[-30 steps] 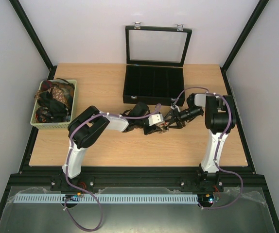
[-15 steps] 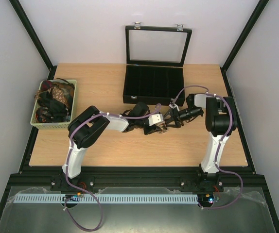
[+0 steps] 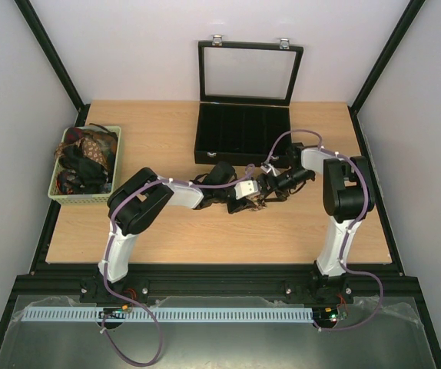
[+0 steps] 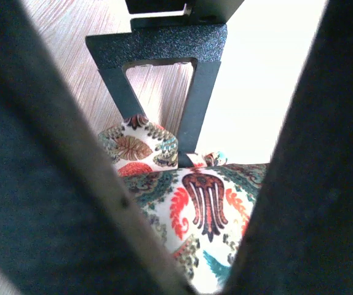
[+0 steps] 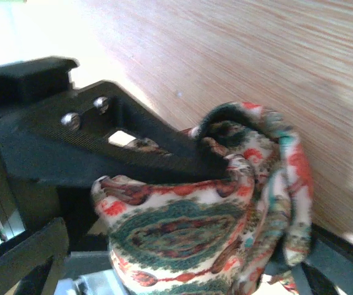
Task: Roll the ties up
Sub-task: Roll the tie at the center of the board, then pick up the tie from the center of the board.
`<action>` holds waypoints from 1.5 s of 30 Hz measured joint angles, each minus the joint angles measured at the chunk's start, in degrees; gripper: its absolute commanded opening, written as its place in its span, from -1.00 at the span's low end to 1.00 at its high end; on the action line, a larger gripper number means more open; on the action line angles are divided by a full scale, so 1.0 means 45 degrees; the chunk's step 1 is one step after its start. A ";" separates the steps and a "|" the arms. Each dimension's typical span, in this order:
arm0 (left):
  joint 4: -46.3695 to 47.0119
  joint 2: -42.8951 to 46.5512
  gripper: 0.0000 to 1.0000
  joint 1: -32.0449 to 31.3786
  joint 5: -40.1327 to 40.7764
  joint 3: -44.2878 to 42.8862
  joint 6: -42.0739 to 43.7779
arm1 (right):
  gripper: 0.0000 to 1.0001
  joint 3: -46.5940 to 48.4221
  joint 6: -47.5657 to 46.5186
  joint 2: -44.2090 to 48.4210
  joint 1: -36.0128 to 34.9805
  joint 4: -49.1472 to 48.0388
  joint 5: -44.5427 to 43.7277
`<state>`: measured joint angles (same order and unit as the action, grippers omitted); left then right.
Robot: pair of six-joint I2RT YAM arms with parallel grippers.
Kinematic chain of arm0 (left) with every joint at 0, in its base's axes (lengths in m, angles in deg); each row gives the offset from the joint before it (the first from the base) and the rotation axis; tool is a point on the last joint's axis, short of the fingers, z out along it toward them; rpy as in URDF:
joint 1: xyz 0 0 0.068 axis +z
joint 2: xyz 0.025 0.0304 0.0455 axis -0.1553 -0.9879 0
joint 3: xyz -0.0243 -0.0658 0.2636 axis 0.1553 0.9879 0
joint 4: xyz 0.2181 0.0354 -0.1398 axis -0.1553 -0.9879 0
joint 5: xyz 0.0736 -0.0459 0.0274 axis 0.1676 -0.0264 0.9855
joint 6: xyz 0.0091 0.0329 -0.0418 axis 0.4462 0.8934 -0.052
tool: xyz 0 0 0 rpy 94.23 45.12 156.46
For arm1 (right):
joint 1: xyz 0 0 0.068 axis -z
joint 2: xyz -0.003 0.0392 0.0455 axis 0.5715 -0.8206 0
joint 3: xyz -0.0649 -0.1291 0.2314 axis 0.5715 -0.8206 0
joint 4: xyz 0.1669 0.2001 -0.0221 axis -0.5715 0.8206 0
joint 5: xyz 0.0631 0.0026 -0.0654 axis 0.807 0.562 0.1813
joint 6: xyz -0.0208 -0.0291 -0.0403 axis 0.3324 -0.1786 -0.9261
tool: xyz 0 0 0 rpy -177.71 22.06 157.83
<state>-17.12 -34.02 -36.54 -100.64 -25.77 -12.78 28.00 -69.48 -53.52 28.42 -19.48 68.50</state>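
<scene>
While left gripper [image 4: 210, 249] stays clamped on the rolled tie [image 4: 204, 206], right gripper [image 5: 182, 267] is letting go. Its jaws now stand wide, one finger low-left and one low-right in the right wrist view. The roll bulges between them with a clear gap on the left side. A second ago they sat closer on the fabric. Right forearm has also swung, so its wrist is now nearer the case.

Left side: no change. One left finger [image 5: 121, 144] is pressed into the top of the roll. From the left wrist view the paisley fabric sits wedged between both fingers. A right-gripper finger [image 4: 202, 92] stands just behind it; contact or not, can't tell.

Roll is at the centre of the table [image 3: 205, 231], in front of the black case [image 3: 228, 158], lid up. Whether it rests on the wood, can't tell. It looks bundled rather than neat, with the outer wrap bulging to one side.

My read: the roll is now carried by the left arm alone, and rolling of this tie is about done. Likely next step is a case compartment; the interior is too dark to see what's in there. Risk: with a single pinch, loose wraps could spring open.

Remaining ties [image 3: 86, 157] are heaped in the green basket [image 3: 82, 201] at far left, so most of the job is still ahead.
</scene>
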 measured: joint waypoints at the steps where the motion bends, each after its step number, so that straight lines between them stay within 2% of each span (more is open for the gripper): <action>1: 0.0000 0.0000 -0.56 0.0000 0.0000 -0.0005 0.0000 | 0.97 0.0000 0.0000 0.0053 -0.0019 0.0005 0.0000; 13: 0.0044 -0.0049 -0.56 -0.0034 0.0005 -0.0053 0.0000 | 0.99 0.0204 -0.0515 0.0262 -0.0087 0.0126 -0.0957; 17: 0.0063 -0.0053 -0.56 -0.0034 0.0000 -0.0053 0.0000 | 0.82 0.0262 -0.0855 -0.0039 -0.0068 0.0510 -0.0126; 22: 0.0063 -0.0053 -0.56 -0.0034 0.0000 -0.0053 -0.0005 | 0.48 0.0262 -0.0986 -0.0146 -0.0015 0.0680 0.0447; 27: 0.0063 -0.0053 -0.56 -0.0034 0.0000 -0.0053 0.0000 | 0.07 0.0248 -0.0826 -0.0141 0.0010 0.0495 0.0223; 35: 0.0029 -0.0053 -0.53 -0.0049 0.0092 -0.0044 -0.0053 | -0.85 0.0165 0.0019 0.0146 0.0005 0.0097 -0.0141; 36: 0.0019 -0.0053 -0.50 -0.0044 0.0097 -0.0044 -0.0063 | -0.95 0.0151 0.0083 0.0238 0.0039 0.0063 -0.0185; 39: 0.0019 -0.0053 -0.30 -0.0044 0.0102 -0.0034 -0.0073 | -0.97 0.0102 0.0374 0.0447 0.0087 0.0010 -0.0316; 42: 0.0024 -0.0053 0.12 -0.0039 0.0112 -0.0034 -0.0155 | -0.97 0.0053 0.0432 0.0495 0.0092 -0.0039 -0.0325; 45: 0.0010 -0.0053 0.43 -0.0029 0.0107 0.0010 -0.0340 | -0.97 -0.0102 0.0466 0.0549 0.0092 -0.0223 -0.0291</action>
<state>-17.08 -34.26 -36.67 -100.16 -25.73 -14.31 27.54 -67.38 -51.05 28.83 -20.49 67.19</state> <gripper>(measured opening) 0.599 0.049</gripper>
